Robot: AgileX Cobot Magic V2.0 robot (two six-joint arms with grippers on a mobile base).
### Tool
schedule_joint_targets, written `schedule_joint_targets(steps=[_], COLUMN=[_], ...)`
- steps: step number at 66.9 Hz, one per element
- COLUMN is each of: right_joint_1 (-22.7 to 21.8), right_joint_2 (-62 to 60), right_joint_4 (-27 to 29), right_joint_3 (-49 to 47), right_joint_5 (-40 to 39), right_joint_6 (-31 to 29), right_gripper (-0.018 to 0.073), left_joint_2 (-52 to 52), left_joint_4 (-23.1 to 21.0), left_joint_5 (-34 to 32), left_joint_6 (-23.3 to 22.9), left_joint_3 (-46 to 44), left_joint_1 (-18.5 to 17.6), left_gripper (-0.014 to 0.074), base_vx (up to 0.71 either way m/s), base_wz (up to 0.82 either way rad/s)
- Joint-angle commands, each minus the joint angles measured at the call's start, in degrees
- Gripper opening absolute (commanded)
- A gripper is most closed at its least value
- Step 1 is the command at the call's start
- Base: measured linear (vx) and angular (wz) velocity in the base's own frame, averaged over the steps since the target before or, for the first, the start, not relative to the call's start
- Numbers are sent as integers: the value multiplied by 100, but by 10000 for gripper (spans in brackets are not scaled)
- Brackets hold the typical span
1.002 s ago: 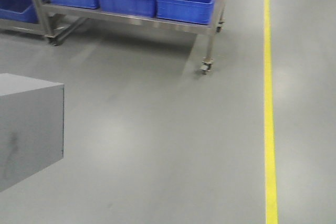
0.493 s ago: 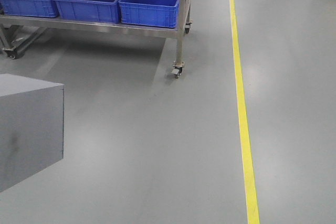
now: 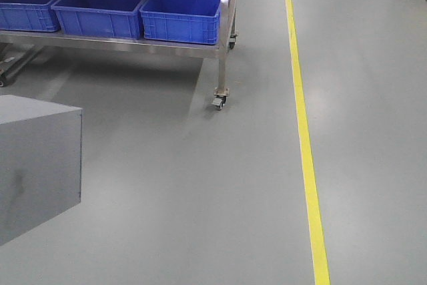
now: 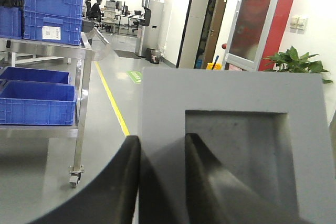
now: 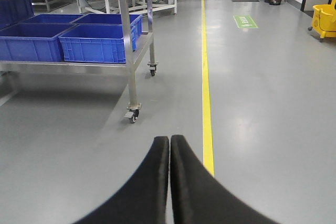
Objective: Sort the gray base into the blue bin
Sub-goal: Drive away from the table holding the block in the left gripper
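The gray base fills the lower left of the front view, held up off the floor. In the left wrist view my left gripper is shut on the gray base: one finger lies outside its wall, the other inside its square recess. Several blue bins sit on the low shelf of a steel cart at the upper left, and the blue bins also show in the right wrist view. My right gripper is shut with nothing in it and hangs over bare floor.
The steel cart stands on caster wheels. A yellow floor line runs up the floor right of it. More blue bins are stacked on the cart's top. A yellow mop bucket stands far right.
The cart with the bins and the yellow line have slid left in the front view and come a little nearer. The gray base keeps its place in the view.
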Motion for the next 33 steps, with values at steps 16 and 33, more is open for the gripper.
schedule_joint_targets(steps=[16, 33], right_joint_1=[4, 4], right_joint_2=[103, 103], right_joint_4=[-21, -21], right_joint_3=[12, 12], right_joint_5=[-415, -415], right_joint_6=[-70, -70], right_gripper=[-5, -5], left_joint_2=[25, 25], left_joint_4=[-32, -32], left_joint_5=[-587, -587], left_joint_6=[-19, -19], left_joint_3=[-158, -158], left_joint_1=[-14, -14], left_gripper=[2, 2], base_vx=[22, 22], base_wz=[-6, -12])
